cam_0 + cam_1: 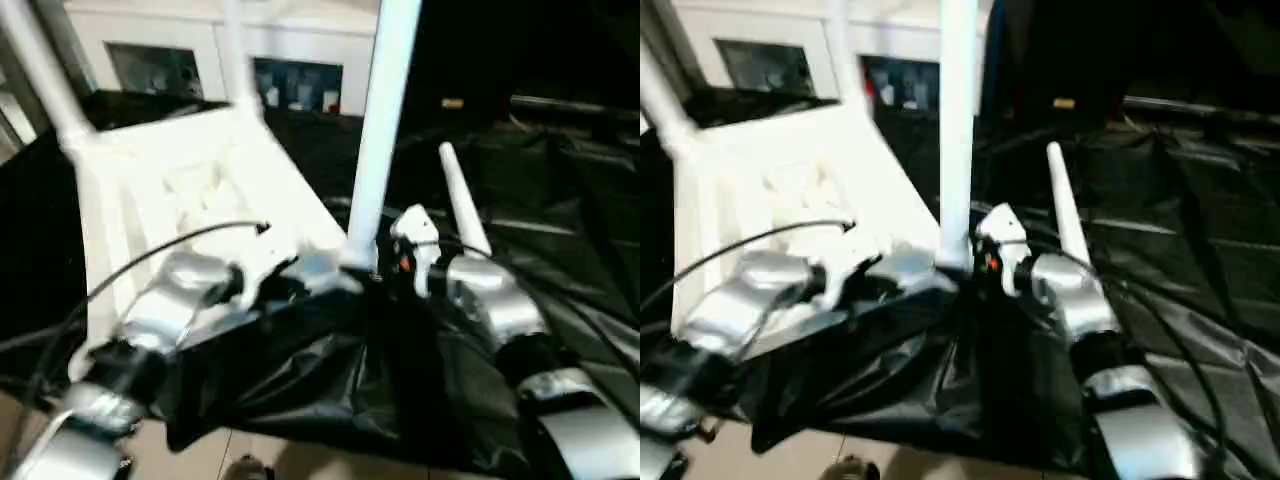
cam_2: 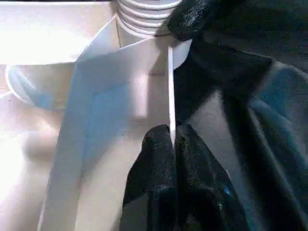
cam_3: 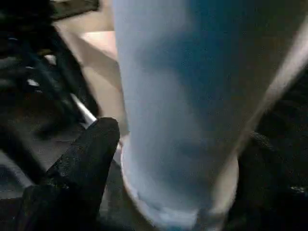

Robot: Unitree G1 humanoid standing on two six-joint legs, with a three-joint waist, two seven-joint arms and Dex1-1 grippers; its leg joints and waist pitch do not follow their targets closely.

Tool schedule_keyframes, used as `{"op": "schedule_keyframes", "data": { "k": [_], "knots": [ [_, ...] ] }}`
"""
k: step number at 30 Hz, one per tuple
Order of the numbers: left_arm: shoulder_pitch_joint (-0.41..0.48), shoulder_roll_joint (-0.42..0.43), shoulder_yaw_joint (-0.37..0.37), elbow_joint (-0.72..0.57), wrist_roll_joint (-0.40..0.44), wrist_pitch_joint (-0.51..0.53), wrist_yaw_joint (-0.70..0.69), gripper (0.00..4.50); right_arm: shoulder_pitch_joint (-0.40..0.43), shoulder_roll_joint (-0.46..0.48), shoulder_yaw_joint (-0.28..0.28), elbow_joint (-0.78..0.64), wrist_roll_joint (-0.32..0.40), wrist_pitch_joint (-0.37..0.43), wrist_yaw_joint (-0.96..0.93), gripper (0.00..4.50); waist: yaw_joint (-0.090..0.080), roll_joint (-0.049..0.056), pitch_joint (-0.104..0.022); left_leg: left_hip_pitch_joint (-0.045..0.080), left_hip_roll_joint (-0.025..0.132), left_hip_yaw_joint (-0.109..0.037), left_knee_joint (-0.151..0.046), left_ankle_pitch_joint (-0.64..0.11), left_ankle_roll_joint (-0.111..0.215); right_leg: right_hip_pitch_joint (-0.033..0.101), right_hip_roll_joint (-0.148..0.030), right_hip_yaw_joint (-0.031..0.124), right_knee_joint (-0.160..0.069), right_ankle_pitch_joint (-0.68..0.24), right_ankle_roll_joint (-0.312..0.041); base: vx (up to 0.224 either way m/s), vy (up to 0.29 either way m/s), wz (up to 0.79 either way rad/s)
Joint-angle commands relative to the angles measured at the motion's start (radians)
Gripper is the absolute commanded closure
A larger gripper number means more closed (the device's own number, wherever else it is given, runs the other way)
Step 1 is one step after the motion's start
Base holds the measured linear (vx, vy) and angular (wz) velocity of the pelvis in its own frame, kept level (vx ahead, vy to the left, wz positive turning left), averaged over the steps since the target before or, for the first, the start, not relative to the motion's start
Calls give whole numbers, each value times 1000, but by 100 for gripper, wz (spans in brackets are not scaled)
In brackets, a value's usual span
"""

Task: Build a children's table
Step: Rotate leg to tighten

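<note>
Left tool [image 2: 172, 144] pinched on table [image 1: 200, 190] rim — right tool [image 3: 178, 159] astride leg [image 1: 378, 130]

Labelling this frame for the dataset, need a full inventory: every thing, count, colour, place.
children's table: 1, white, upside down on the black sheet, three legs standing in corner sockets.
loose leg: 1, white, on the sheet beyond the right gripper.
plastic sheet: 1, black, covering the work surface.
cabinet: 1, white, glass doors, behind.
left gripper: 1, black fingers, shut on the table's thin rim.
right gripper: 1, black fingers, open around the near leg's base.
</note>
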Motion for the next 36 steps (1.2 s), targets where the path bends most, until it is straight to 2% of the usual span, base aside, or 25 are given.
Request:
{"op": "schedule_keyframes", "data": {
  "k": [1, 4, 5, 10, 13, 18, 19, 20, 22, 23, 24, 25, 28, 30, 31, 32, 33, 34, 36],
  "knots": [
    [2, 11, -29, -72, -42, -47, -91, 450, 21, -11, 30, -50, 19, 3, 98, 81, -7, -2, -81, 29, 2, 15, -62, -197, 31, 46, -50, 17, -65, -14, -239, 0, 0, 0],
    [17, 33, -33, -86, -44, -50, -112, 450, 26, -23, 38, -63, 31, 19, 129, 107, -6, -2, -80, 30, 3, 16, -63, -202, 25, 44, -50, 18, -66, -33, -235, 0, 0, 0],
    [22, 39, -33, -84, -40, -52, -107, 450, 26, -27, 42, -65, 34, 29, 138, 107, -7, -6, -79, 30, 3, 16, -64, -205, 22, 43, -50, 18, -67, -46, -235, 0, 0, 0],
    [25, 44, -25, -69, -30, -65, -101, 450, 29, -31, 59, -56, 14, 24, 156, 152, -7, -8, -79, 30, 1, 16, -64, -205, 15, 43, -52, 19, -69, -79, -225, 0, 0, 0],
    [26, 46, -22, -71, -29, -65, -96, 450, 35, -29, 60, -61, 15, 32, 159, 172, -8, -9, -80, 29, 1, 16, -63, -190, 17, 43, -52, 19, -67, -69, -223, 0, 0, 0],
    [21, 28, -9, -58, -18, -43, -42, 450, 54, 1, 46, -39, 16, 53, 100, 177, -9, -8, -81, 28, 1, 17, -62, -179, 20, 42, -50, 19, -65, -43, -227, 0, 0, 0],
    [11, 4, 3, -40, -9, -16, 11, 450, 58, 22, 36, -8, -1, 46, 17, 177, -10, -8, -80, 29, 1, 17, -63, -183, 16, 42, -52, 19, -66, -51, -228, 0, 0, 0],
    [-12, -52, 29, 2, 8, 22, 123, 450, 59, 74, 10, 62, -37, 63, -192, 177, -14, -7, -77, 29, 0, 17, -65, -189, 2, 39, -51, 20, -68, -70, -226, 0, 0, 0],
    [-20, -71, 37, 16, 14, 33, 160, 450, 59, 92, 0, 85, -49, 74, -265, 177, -22, -5, -70, 32, -3, 16, -72, -234, -22, 35, -52, 20, -78, -144, -217, 0, 0, 0],
    [-31, -102, 50, 39, 24, 56, 220, 450, 56, 121, -19, 110, -46, 97, -347, 177, -31, -7, -66, 36, -3, 11, -81, -316, -48, 38, -55, 20, -87, -276, -186, 0, 0, 0],
    [-41, -132, 60, 61, 31, 73, 273, 450, 51, 148, -38, 130, -38, 115, -413, 177, -33, -9, -64, 38, -4, 8, -83, -344, -53, 38, -57, 19, -91, -318, -174, 0, 0, 0],
    [-53, -167, 71, 85, 36, 91, 331, 450, 44, 179, -55, 154, -33, 127, -485, 177, -39, -11, -63, 44, -5, 8, -84, -387, -57, 33, -57, 21, -99, -379, -156, 0, 0, 0],
    [-76, -239, 90, 121, 42, 111, 435, 450, 22, 239, -70, 195, -33, 129, -601, 178, -48, -11, -67, 50, -5, 3, -83, -407, -57, 30, -60, 23, -105, -402, -149, 0, 0, 0],
    [-91, -293, 89, 138, 43, 113, 489, 450, 7, 287, -63, 222, -39, 110, -646, 178, -48, -15, -66, 51, -7, 4, -83, -410, -49, 25, -58, 22, -110, -405, -139, 0, 0, 0],
    [-93, -305, 84, 139, 50, 107, 492, 450, 3, 301, -62, 229, -42, 94, -643, 178, -47, -23, -69, 49, -10, 5, -82, -403, -37, 27, -58, 22, -111, -403, -131, 0, 0, 0],
    [-94, -317, 78, 138, 53, 101, 489, 450, 1, 312, -63, 231, -38, 80, -630, 178, -46, -24, -69, 45, -11, 5, -83, -395, -31, 29, -59, 22, -111, -399, -127, 0, 0, 0],
    [-93, -326, 73, 133, 50, 94, 482, 450, -2, 320, -67, 231, -31, 74, -621, 143, -47, -27, -70, 42, -10, 5, -85, -377, -20, 30, -60, 21, -111, -385, -123, 0, 0, 0],
    [-89, -328, 70, 123, 46, 93, 472, 450, -4, 321, -69, 227, -23, 70, -601, 122, -47, -23, -70, 40, -8, 4, -87, -368, -15, 30, -60, 20, -108, -368, -126, 0, 0, 0],
    [-80, -319, 63, 108, 40, 84, 448, 450, -9, 315, -73, 219, -15, 65, -572, 108, -49, -20, -70, 37, -8, 4, -89, -370, -16, 31, -58, 19, -106, -345, -131, 0, 0, 0]
  ]
}}
